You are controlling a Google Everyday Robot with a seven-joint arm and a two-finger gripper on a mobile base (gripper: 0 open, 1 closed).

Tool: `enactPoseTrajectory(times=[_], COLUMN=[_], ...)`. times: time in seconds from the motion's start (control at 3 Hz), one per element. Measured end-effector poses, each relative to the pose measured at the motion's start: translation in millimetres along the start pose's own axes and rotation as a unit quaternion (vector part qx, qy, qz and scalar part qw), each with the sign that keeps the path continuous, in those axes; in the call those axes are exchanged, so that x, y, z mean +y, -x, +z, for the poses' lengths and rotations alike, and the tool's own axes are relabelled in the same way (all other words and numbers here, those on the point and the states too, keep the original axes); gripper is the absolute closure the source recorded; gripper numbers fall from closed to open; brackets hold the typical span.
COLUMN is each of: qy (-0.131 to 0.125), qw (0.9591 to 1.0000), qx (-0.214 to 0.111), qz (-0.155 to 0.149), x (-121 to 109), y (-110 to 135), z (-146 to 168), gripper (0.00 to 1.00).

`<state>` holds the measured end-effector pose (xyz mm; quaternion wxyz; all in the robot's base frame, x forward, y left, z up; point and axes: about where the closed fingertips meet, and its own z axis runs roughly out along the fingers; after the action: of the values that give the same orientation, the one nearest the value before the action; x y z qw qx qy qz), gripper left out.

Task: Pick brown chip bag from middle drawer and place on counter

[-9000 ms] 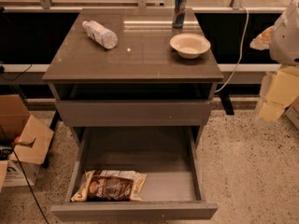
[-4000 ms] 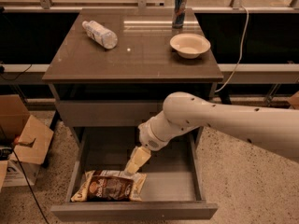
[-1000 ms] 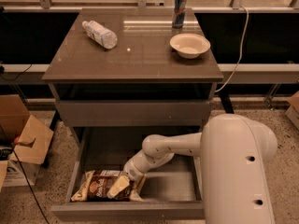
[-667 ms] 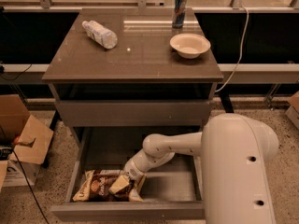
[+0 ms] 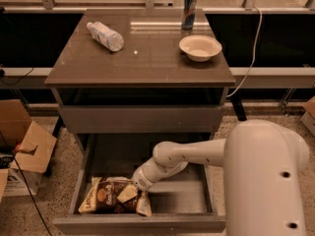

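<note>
My gripper, low in the shallow grey-brown drawer, jaws pinching the crinkly dark-brown chip bag for lifting.

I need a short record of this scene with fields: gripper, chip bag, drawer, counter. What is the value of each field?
gripper: low inside the middle drawer, on the right part of the brown chip bag
brown chip bag: lying crumpled at the drawer's front left
middle drawer: pulled open
counter: holds a lying water bottle, a bowl and an upright can; no bag on it
</note>
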<state>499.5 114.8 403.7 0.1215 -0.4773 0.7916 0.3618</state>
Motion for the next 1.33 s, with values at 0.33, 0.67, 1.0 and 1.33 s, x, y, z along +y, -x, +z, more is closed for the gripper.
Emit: enactPoseTrajectory(times=[0.33,0.67,1.0,1.33], qy=[-0.024,-0.057,-0.078,-0.098], qw=[0.9986,0.9927,0.9843,0.9728], qx=[-0.031,-0.068,-0.081,-0.075], qz=[-0.036,-0.081,-0.136,-0.196], x=[26,52,81,113], y=[22,46,63,81], z=[-54,-121,-179,-226], gripper=[1.0,1.0,1.0,1.0])
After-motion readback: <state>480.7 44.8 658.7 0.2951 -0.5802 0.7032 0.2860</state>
